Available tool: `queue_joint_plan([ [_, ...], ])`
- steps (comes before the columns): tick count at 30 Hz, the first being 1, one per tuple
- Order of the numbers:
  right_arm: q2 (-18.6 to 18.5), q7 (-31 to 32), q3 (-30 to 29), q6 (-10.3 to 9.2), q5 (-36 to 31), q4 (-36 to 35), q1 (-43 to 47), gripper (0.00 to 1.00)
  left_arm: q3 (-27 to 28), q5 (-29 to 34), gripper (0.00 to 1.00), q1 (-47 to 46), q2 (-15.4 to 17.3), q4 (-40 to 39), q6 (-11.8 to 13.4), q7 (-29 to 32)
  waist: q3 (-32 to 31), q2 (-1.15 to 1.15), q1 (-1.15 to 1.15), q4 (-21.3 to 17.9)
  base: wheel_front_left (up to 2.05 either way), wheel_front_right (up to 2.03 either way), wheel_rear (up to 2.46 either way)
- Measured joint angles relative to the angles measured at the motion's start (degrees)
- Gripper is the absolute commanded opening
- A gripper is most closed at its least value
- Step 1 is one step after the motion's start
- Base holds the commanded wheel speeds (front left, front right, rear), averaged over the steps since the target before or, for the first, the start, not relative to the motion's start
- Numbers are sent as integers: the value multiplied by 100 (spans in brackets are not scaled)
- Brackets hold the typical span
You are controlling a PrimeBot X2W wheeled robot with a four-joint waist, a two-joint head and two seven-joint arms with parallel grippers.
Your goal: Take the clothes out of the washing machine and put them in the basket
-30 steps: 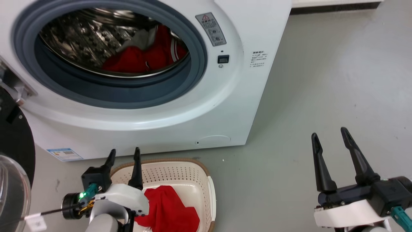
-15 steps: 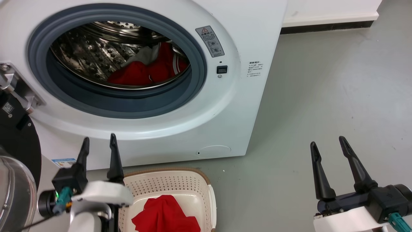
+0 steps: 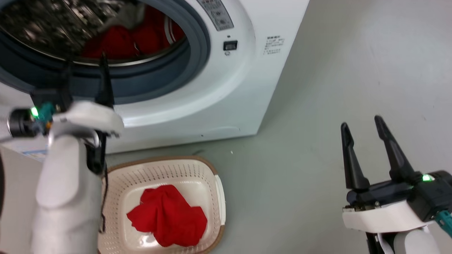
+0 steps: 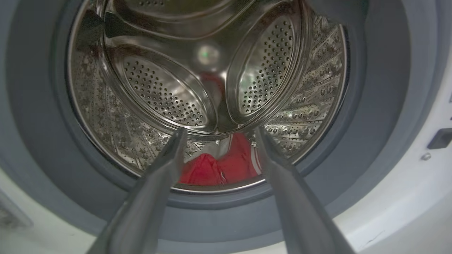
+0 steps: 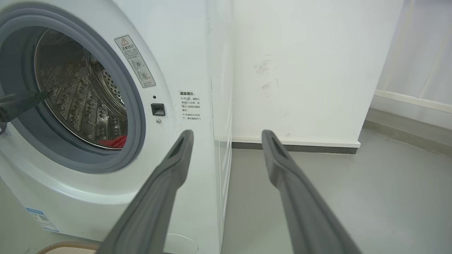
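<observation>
Head view first: the left claw (image 3: 84, 64) is up at the mouth of the washer (image 3: 226, 98), jaws spread and empty, its tips in front of the grey door ring (image 3: 199, 53). The red clothes (image 3: 130, 37) lie deep in the drum, toward its right side. One red garment (image 3: 169, 215) lies in the basket (image 3: 219, 187), on the floor near the washer's foot. The right claw (image 3: 361, 122) hovers open and empty over bare floor, well off to the right.

Left wrist view: the left claw (image 4: 220, 129) frames the red clothes (image 4: 212, 169), low behind the drum's steel lip. That's the danger. Go in too low and the fingers strike the door ring (image 4: 370, 106). Pinch only a loose fold and the cloth may trail, snag on that ring, or drop short of the basket.

Right wrist view: the right claw (image 5: 227, 132) points past the washer (image 5: 183, 53), with just a sliver of red clothes (image 5: 114, 142) showing. It's apart from the action, so little risk there.
</observation>
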Motion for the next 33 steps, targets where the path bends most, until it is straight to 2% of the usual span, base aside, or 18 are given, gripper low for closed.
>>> queue_joint_plan([
  [7, -1, 0, 49, 0, 219, -88, -415, 100, -142, 165, 100, -1764, 475, 1301, -43, 44, 778, 0, 0, -263, 0, 0, 0],
  [11, -2, 0, 78, 0, 388, -140, -608, 100, -186, 290, 100, -2655, 903, 1939, 1, 289, 1211, 0, 1, -457, 0, 0, 0],
  [15, -4, -1, 74, 0, 508, -224, -747, 100, -348, 452, 100, -3354, 1158, 2340, 1, 681, 1604, 0, 1, -659, 0, 0, 0],
  [22, -5, 0, 86, 0, 723, -299, -924, 100, -548, 597, 100, -4487, 1525, 2958, -54, 1866, 2219, 0, 1, -951, 0, 0, 0],
  [33, -4, 0, 131, 0, 1039, -454, -1097, 100, -1010, 939, 100, -5906, 2072, 3483, -149, 3888, 2945, 0, 1, -1299, 0, 0, 0],
])
